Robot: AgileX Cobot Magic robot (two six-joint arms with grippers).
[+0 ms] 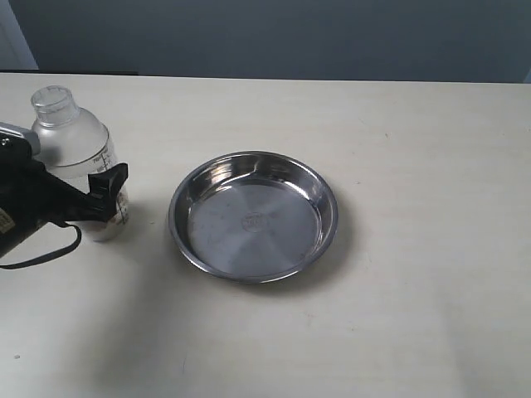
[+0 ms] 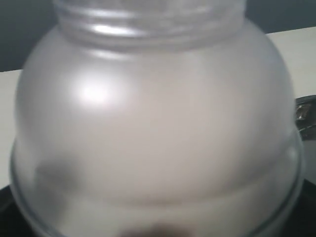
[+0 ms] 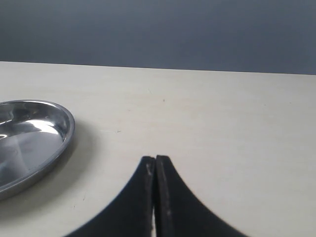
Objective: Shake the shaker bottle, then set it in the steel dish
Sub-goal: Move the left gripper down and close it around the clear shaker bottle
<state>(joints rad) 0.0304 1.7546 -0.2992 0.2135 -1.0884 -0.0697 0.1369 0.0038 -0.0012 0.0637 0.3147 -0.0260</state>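
The shaker bottle (image 1: 75, 141), frosted plastic with a small round cap and black marks, stands upright near the table's left edge. My left gripper (image 1: 104, 172) reaches in from the left and is shut on the bottle's lower body, one black finger (image 1: 109, 180) lying across its front. The bottle (image 2: 153, 133) fills the left wrist view, so the fingers are hidden there. The steel dish (image 1: 249, 240) lies flat and holds nothing, a short way right of the bottle. My right gripper (image 3: 155, 160) is shut on nothing over bare table beside the dish (image 3: 29, 138).
A black cable (image 1: 41, 257) loops on the table under the left arm. The pale tabletop (image 1: 431, 249) stretches bare to the right of the dish. A dark wall (image 1: 274, 37) runs behind the table's far edge.
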